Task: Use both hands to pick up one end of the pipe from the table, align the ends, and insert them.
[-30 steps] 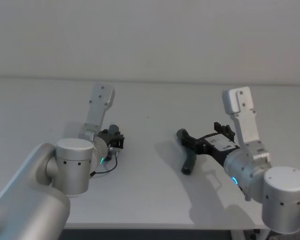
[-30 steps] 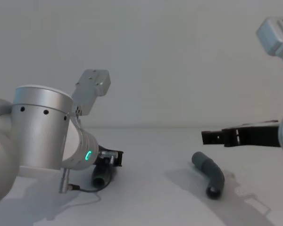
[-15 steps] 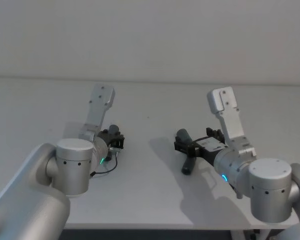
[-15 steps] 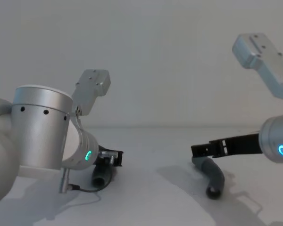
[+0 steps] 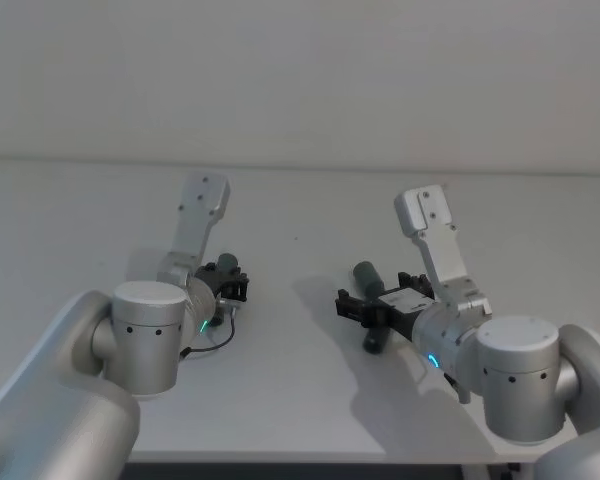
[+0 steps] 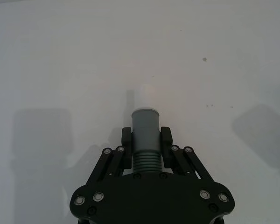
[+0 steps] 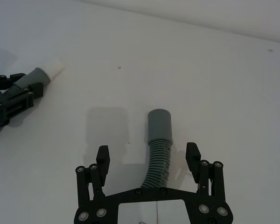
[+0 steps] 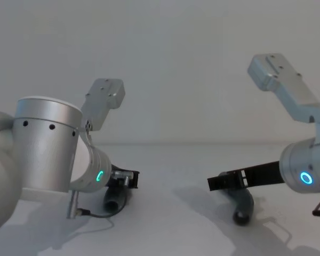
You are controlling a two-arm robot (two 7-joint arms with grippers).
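Head view: white matte table [image 5: 300, 200] carrying two pipe pieces, well apart. The left black ribbed-finger hand [image 5: 232, 286] holds the nearly straight dark grey plastic tube [image 5: 226, 265]; the right black ribbed-finger hand [image 5: 354, 305] straddles the elbow-bent dark grey plastic tube [image 5: 365, 272]. Left wrist view: fingers clamped on the straight tube's smooth collar, leaving the forward end free, presumably for insertion. Right wrist view: fingers spread either side of the corrugated neck [image 7: 157, 161], not touching, so the grasp is judged pending; farther off, the straight tube's whitish end [image 7: 54, 69] points outward. Chest view: both pieces low at the table, the elbow's near mouth [image 8: 240, 216] resting on it.
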